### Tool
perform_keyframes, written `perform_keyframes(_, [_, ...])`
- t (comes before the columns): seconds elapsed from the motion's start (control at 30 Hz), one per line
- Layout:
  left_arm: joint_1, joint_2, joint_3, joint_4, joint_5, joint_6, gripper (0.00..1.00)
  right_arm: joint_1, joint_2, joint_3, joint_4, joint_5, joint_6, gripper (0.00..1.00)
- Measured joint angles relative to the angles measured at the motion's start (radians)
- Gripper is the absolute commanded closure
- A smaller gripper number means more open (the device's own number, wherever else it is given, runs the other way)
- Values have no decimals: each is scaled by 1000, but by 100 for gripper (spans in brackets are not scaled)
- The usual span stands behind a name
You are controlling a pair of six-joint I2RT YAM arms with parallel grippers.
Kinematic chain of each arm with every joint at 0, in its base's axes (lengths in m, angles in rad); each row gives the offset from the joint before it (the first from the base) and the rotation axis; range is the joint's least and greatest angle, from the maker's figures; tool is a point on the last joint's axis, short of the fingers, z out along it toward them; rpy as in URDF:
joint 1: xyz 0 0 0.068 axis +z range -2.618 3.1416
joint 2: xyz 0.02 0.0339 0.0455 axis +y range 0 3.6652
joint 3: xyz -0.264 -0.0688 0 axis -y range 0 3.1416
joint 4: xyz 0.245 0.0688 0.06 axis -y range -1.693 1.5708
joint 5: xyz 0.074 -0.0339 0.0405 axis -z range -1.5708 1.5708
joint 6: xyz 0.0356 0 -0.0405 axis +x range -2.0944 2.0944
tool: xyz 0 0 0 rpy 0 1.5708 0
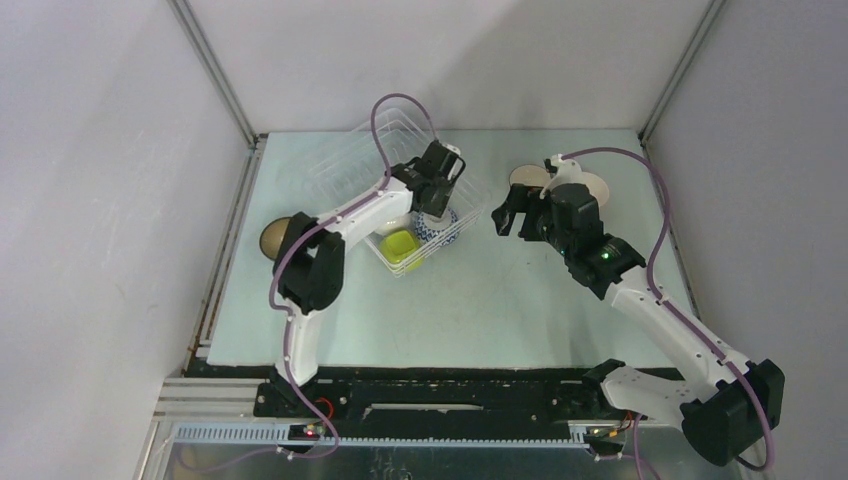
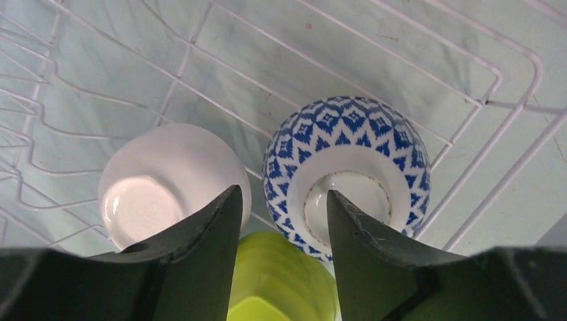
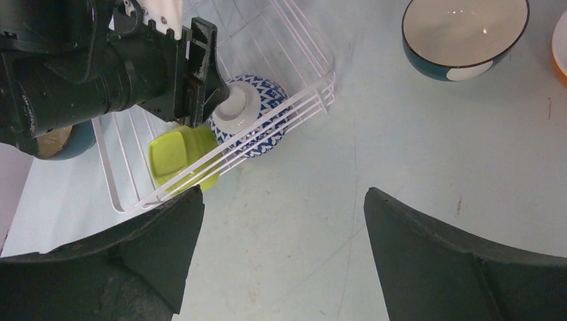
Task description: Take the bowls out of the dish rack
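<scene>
The dish rack point(image 1: 340, 165) is a see-through white wire basket at the back middle of the table. In the left wrist view it holds a white bowl point(image 2: 170, 180), a blue-and-white patterned bowl point(image 2: 348, 154) and a lime green bowl point(image 2: 281, 281), all bottom up. My left gripper point(image 2: 284, 200) is open just above them, one finger over the white bowl, the other over the patterned bowl's foot. My right gripper point(image 3: 284, 200) is open and empty over bare table, right of the rack point(image 3: 294, 100). In the top view, the left gripper point(image 1: 432, 200) is over the rack's near right corner.
A dark blue bowl point(image 3: 461, 33) and an orange bowl point(image 3: 560, 40) stand upright on the table behind my right gripper point(image 1: 508, 218). A teal bowl point(image 1: 275, 237) stands left of the rack beside my left arm. Walls enclose the table on three sides.
</scene>
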Motion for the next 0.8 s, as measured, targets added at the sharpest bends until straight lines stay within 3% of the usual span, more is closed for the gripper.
perform_keyframes(0.8, [52,158,212,-29,-217,24,46,0,23,0,8,-1,0,4])
